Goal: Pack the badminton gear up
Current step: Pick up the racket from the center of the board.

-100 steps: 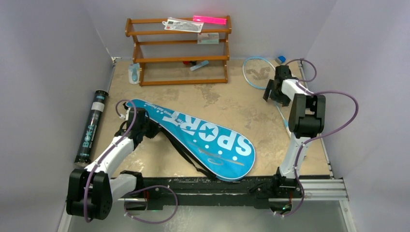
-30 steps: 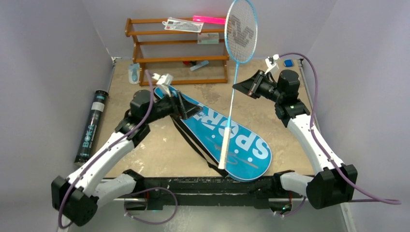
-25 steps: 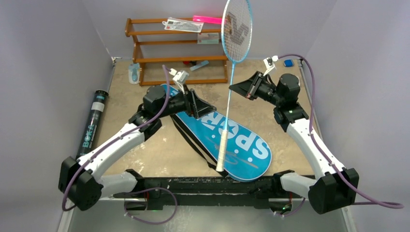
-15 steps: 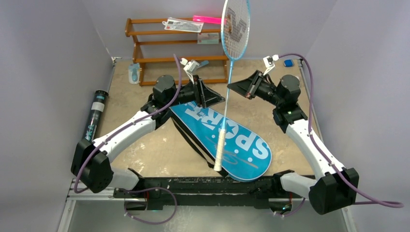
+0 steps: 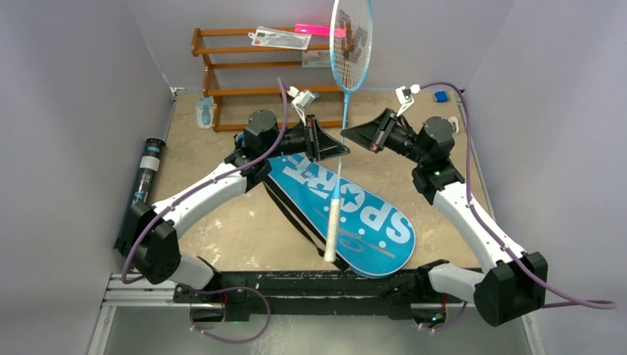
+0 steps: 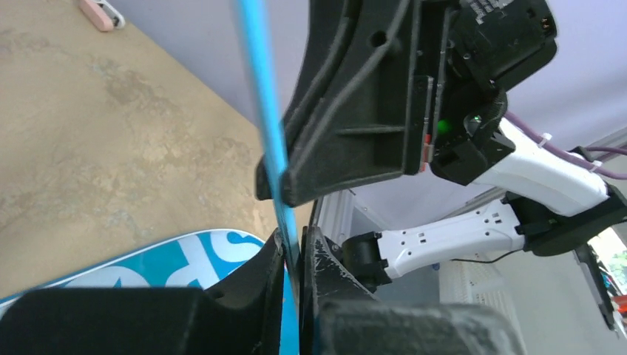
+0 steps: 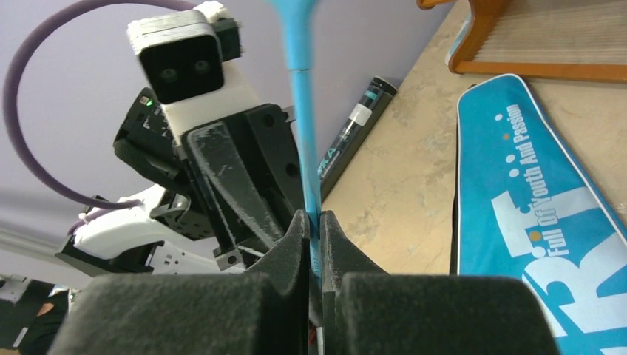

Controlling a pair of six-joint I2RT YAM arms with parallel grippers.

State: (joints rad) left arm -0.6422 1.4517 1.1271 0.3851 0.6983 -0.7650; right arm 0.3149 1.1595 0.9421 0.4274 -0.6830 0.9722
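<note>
Right gripper (image 7: 312,222) clamped on the near-upright racket (image 5: 349,46) shaft, left gripper (image 6: 293,248) seemingly pinching it just below. Its handle hangs toward six o'clock over the bag (image 5: 373,222). We should release the right only once the left holds firm.

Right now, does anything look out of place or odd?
Yes: the light-blue-framed racket stands nearly upright in mid-air, its white handle pointing down at the blue racket-shaped bag. Both the left tool and right tool pinch its thin shaft at almost one spot, crowding each other.
</note>
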